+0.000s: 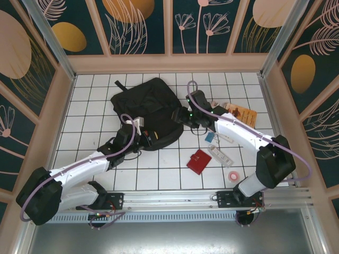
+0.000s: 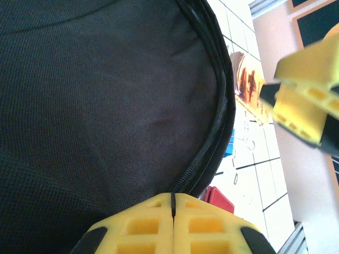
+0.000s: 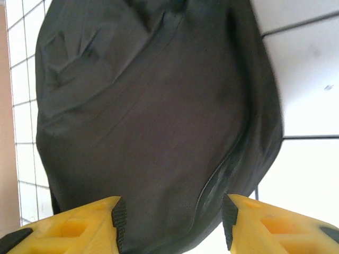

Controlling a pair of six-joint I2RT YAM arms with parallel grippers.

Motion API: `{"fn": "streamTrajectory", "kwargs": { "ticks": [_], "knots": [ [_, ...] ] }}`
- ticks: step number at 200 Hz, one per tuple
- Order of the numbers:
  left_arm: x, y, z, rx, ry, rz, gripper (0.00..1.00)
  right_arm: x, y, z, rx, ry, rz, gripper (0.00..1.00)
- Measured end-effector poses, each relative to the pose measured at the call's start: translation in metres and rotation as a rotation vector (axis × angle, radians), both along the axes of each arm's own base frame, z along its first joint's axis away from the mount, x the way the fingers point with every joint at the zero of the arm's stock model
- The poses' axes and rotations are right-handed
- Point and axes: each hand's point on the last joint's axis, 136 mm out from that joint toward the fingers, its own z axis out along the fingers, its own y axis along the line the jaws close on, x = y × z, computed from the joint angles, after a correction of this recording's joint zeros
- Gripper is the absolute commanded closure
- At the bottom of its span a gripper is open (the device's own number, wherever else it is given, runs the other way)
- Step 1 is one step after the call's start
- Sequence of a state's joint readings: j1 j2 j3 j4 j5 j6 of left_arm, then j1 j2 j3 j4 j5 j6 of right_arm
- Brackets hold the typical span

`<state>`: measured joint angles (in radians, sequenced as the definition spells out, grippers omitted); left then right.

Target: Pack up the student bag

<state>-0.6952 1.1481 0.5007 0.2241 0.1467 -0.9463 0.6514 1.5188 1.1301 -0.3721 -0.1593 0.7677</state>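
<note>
The student bag (image 1: 145, 108), a large black fabric backpack, lies flat in the middle of the white tiled table. My left gripper (image 1: 142, 136) is at the bag's near edge. In the left wrist view it (image 2: 173, 198) is shut on a thin black tab where the bag's zipper (image 2: 214, 127) ends. My right gripper (image 1: 183, 115) is at the bag's right edge. Seen from the right wrist, it (image 3: 172, 211) is open, and its pads (image 3: 119, 217) straddle the black fabric (image 3: 153, 116) beside a zipper seam without closing on it.
To the right of the bag lie an orange booklet (image 1: 242, 114), a small blue item (image 1: 210, 137), a white bar-shaped object (image 1: 221, 155), a red wallet (image 1: 199, 161) and a pink tape roll (image 1: 233, 175). Patterned walls enclose the table.
</note>
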Motion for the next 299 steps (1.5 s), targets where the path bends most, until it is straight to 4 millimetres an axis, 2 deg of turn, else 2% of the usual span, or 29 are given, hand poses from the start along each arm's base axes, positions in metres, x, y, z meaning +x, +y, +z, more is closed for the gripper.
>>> {"fn": "streamTrajectory", "kwargs": {
  "ticks": [28, 47, 59, 81, 88, 116, 146, 183, 192, 200, 217, 231, 248, 268, 284, 299],
  "knots": [
    [0.000, -0.002, 0.002, -0.011, -0.003, -0.003, 1.00, -0.007, -0.006, -0.027, -0.023, 0.059, -0.024, 0.49],
    [0.000, -0.002, 0.002, -0.014, 0.000, -0.002, 1.00, -0.006, -0.008, -0.036, -0.036, 0.073, -0.030, 0.53],
    [0.000, -0.002, 0.002, -0.017, 0.004, -0.003, 1.00, -0.005, -0.007, -0.037, -0.037, 0.070, -0.026, 0.62],
    [-0.001, -0.002, 0.002, -0.026, 0.012, -0.001, 1.00, -0.001, -0.006, -0.039, -0.044, 0.051, -0.002, 0.87],
    [-0.001, -0.003, 0.002, -0.028, 0.014, -0.001, 1.00, 0.001, -0.007, -0.041, -0.047, 0.053, 0.001, 0.90],
    [-0.005, -0.009, 0.002, -0.032, 0.013, -0.016, 1.00, 0.017, -0.002, -0.045, -0.045, 0.059, 0.030, 0.91],
    [-0.003, -0.017, -0.003, -0.040, 0.018, -0.022, 1.00, 0.038, 0.007, -0.039, -0.059, 0.036, 0.076, 0.92],
    [0.004, -0.026, -0.001, -0.058, 0.007, -0.023, 1.00, 0.065, 0.020, -0.028, -0.072, 0.004, 0.121, 0.92],
    [0.007, -0.029, 0.001, -0.062, 0.003, -0.023, 1.00, 0.070, 0.022, -0.026, -0.073, -0.003, 0.125, 0.89],
    [0.009, -0.031, 0.003, -0.065, -0.001, -0.023, 1.00, 0.073, 0.023, -0.025, -0.074, -0.011, 0.129, 0.80],
    [0.011, -0.033, 0.004, -0.063, -0.002, -0.022, 1.00, 0.079, 0.021, -0.022, -0.088, -0.028, 0.118, 0.54],
    [0.011, -0.034, 0.004, -0.059, -0.003, -0.020, 1.00, 0.082, 0.015, -0.020, -0.103, -0.046, 0.098, 0.45],
    [0.013, -0.034, 0.006, -0.054, -0.006, -0.011, 1.00, 0.074, 0.006, -0.016, -0.112, -0.054, 0.079, 0.44],
    [0.016, -0.035, 0.009, -0.054, -0.011, -0.005, 1.00, 0.058, -0.001, -0.005, -0.087, -0.056, 0.066, 0.50],
    [0.018, -0.037, 0.010, -0.053, -0.014, -0.006, 1.00, 0.043, -0.002, 0.003, -0.041, -0.047, 0.055, 0.52],
    [0.019, -0.038, 0.009, -0.050, -0.011, -0.006, 1.00, 0.029, 0.002, 0.001, 0.008, -0.017, 0.051, 0.53]
  ]
}}
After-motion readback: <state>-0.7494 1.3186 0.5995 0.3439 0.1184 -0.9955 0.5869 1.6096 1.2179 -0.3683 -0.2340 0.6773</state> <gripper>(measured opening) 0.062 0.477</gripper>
